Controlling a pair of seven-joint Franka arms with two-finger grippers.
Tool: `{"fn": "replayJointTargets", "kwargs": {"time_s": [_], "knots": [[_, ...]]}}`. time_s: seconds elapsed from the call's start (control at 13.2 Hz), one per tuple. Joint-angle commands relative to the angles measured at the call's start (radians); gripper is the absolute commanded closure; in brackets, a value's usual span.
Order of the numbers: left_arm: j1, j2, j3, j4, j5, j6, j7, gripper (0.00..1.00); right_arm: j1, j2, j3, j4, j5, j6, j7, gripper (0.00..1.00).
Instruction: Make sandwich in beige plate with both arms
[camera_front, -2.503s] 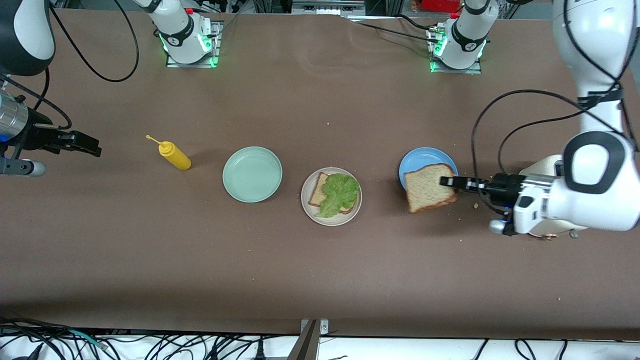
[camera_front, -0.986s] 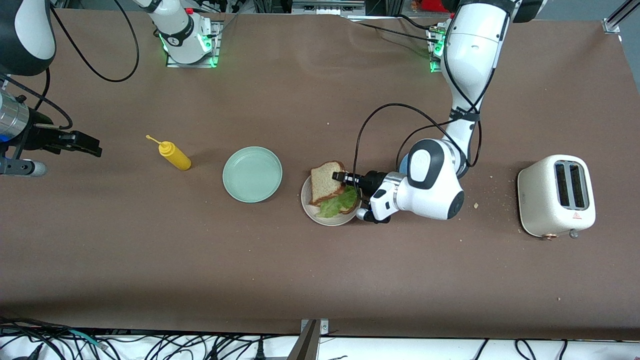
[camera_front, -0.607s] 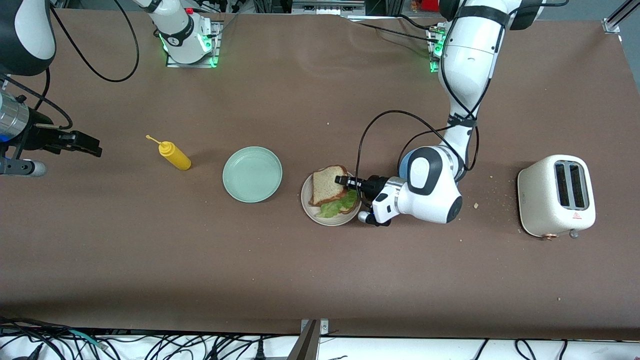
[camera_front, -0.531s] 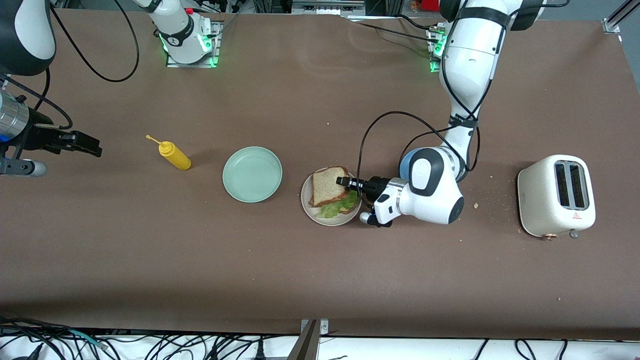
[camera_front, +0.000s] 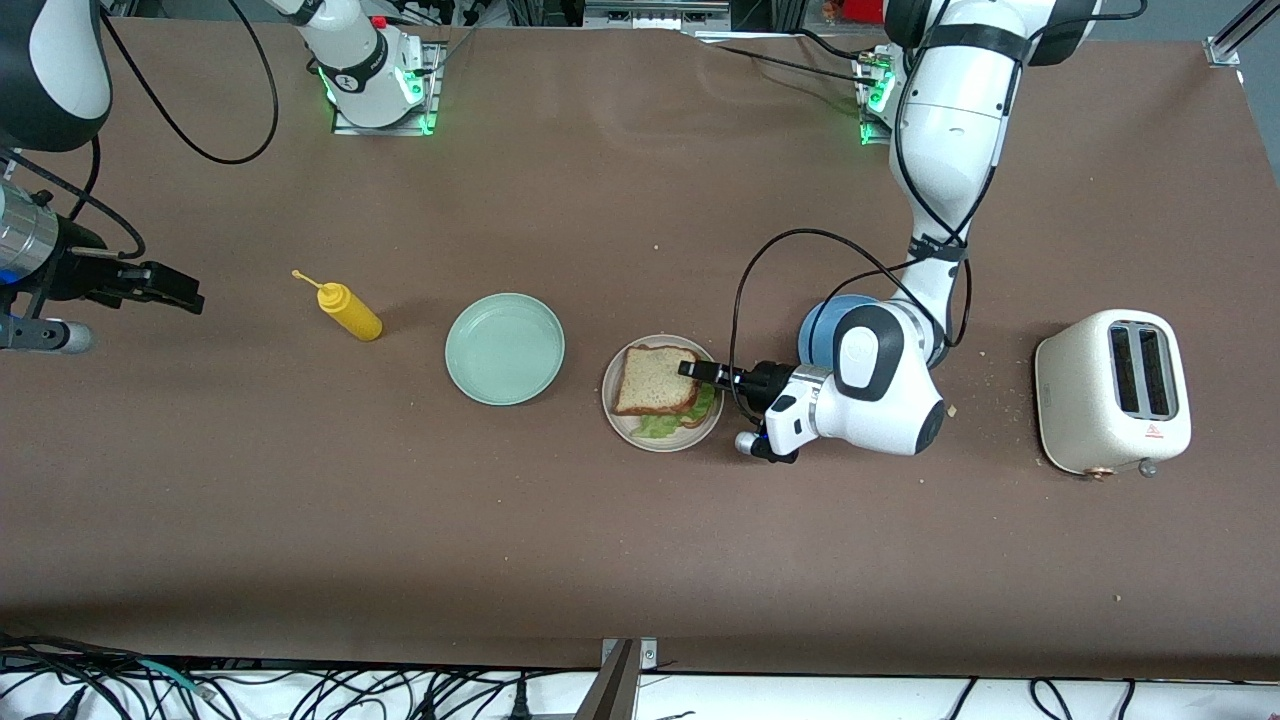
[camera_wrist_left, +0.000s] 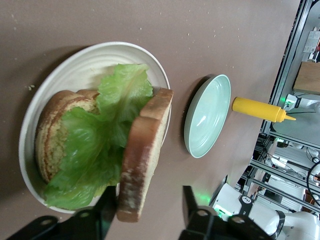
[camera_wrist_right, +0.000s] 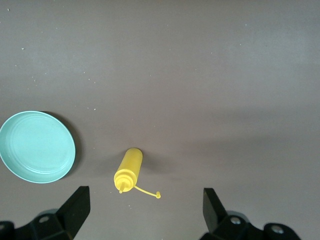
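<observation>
Top bread slice (camera_front: 652, 379) is laid on lettuce (camera_wrist_left: 100, 145) in beige plate (camera_front: 625, 425); left end effector (camera_front: 693, 370) is parted around its edge. Right end effector (camera_wrist_right: 142, 207) is held wide open, empty, w/ arm waiting.

Mint plate (camera_front: 505, 348) beside beige plate (camera_front: 625, 420), blue plate (camera_front: 822, 325) flanking
</observation>
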Motion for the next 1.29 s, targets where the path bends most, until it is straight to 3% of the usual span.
{"fn": "replayJointTargets", "kwargs": {"time_s": [0.0, 0.3, 0.53, 0.91, 1.21], "knots": [[0.011, -0.002, 0.003, 0.000, -0.035, 0.001, 0.031, 0.00, -0.004, 0.007, 0.005, 0.021, 0.010, -0.007, 0.003, 0.00], [0.078, -0.019, 0.012, 0.013, -0.022, -0.002, 0.029, 0.00, -0.004, 0.007, 0.005, 0.021, 0.010, -0.007, 0.003, 0.00], [0.119, -0.082, 0.057, 0.004, 0.037, -0.007, 0.012, 0.00, -0.003, 0.012, 0.007, 0.021, 0.008, -0.007, 0.006, 0.00], [0.127, -0.160, 0.184, 0.000, 0.362, -0.013, -0.052, 0.00, 0.011, 0.012, 0.014, 0.023, 0.008, -0.009, 0.120, 0.00], [0.127, -0.238, 0.187, 0.003, 0.631, -0.045, -0.201, 0.00, 0.011, 0.007, 0.014, 0.021, 0.018, -0.021, 0.128, 0.00]]}}
